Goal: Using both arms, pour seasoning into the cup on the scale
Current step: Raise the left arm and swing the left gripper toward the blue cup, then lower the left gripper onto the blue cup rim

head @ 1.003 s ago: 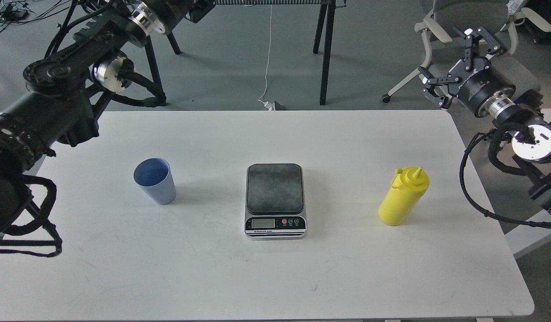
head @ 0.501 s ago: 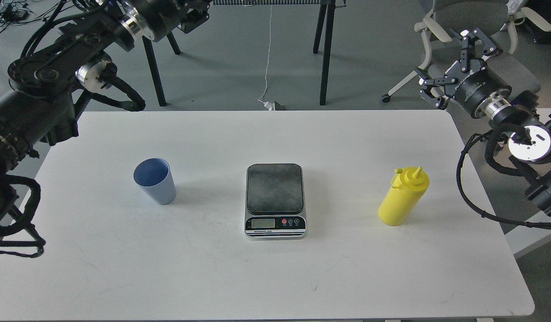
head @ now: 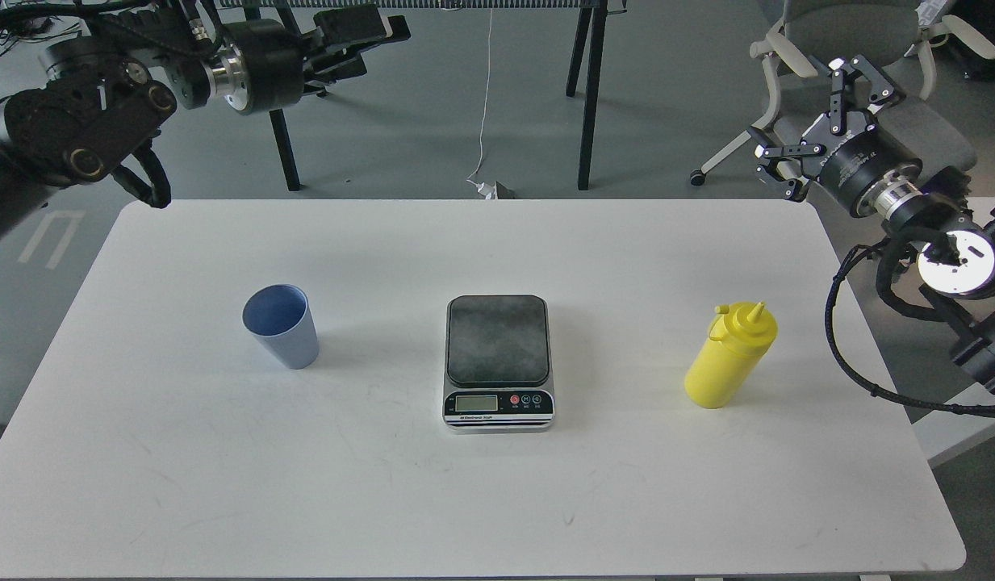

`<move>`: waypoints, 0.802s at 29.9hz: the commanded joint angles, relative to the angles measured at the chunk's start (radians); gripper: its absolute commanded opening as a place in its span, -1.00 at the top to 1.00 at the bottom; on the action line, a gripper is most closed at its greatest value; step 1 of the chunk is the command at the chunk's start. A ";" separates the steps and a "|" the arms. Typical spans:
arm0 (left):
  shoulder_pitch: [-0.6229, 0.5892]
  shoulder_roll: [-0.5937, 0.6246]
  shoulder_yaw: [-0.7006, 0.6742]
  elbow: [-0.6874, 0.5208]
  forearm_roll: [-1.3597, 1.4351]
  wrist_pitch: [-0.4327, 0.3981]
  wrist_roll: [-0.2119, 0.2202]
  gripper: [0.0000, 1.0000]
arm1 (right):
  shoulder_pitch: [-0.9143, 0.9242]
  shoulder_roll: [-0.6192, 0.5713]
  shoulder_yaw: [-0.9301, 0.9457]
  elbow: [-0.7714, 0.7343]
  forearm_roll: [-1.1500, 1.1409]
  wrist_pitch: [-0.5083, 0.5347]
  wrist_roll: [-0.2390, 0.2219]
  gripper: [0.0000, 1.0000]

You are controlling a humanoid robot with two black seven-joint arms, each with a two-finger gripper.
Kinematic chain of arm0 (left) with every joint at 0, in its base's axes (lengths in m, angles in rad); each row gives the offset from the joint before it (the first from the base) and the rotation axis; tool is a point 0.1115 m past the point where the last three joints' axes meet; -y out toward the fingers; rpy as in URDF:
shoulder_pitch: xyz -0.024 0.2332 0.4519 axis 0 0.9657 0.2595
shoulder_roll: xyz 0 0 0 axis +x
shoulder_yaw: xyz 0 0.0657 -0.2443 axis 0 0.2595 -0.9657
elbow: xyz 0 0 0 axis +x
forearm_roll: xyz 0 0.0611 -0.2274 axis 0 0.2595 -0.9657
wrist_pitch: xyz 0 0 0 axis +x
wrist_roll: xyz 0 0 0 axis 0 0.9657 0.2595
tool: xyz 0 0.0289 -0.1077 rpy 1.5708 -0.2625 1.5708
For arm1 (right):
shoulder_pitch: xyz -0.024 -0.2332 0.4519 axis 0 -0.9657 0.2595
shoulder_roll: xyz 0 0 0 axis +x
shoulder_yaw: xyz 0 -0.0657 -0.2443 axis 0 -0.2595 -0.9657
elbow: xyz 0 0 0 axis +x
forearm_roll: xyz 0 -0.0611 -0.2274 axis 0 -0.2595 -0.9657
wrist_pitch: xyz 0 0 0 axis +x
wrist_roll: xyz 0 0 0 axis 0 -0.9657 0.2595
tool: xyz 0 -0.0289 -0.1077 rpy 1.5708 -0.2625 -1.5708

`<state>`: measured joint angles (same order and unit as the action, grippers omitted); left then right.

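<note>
Right end effector [head: 812, 113] spread wide — left end effector [head: 360, 36] unclear; scale [head: 497, 363] writing too small.

A smooth, matt white tabletop [head: 223, 484] with faint scuffs is seen. A light blue matt plastic tumbler [head: 281, 326] stands mid-left. The small flat scale [head: 498, 363] shows a dull, smudged dark grey platform and glossy silver front. The yellow squeeze bottle [head: 728, 357], mid-right, looks of smooth, slightly shiny plastic.
</note>
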<state>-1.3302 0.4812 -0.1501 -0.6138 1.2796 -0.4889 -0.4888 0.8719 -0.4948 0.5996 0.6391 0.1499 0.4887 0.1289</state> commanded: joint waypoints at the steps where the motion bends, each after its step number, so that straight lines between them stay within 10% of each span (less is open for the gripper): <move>1: 0.000 0.075 0.000 -0.139 0.151 0.000 0.000 -1.00 | -0.008 0.002 0.002 0.001 0.000 0.000 0.001 -0.98; 10: 0.008 0.194 0.058 -0.395 0.533 0.000 0.000 -1.00 | -0.013 0.002 0.002 0.001 0.000 0.000 0.001 -0.98; 24: 0.019 0.188 0.360 -0.322 0.692 0.000 0.000 -0.99 | -0.014 0.009 0.006 -0.001 0.000 0.000 0.003 -0.98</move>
<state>-1.3189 0.6697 0.1960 -0.9569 1.9687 -0.4887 -0.4887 0.8588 -0.4849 0.6060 0.6369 0.1504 0.4887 0.1320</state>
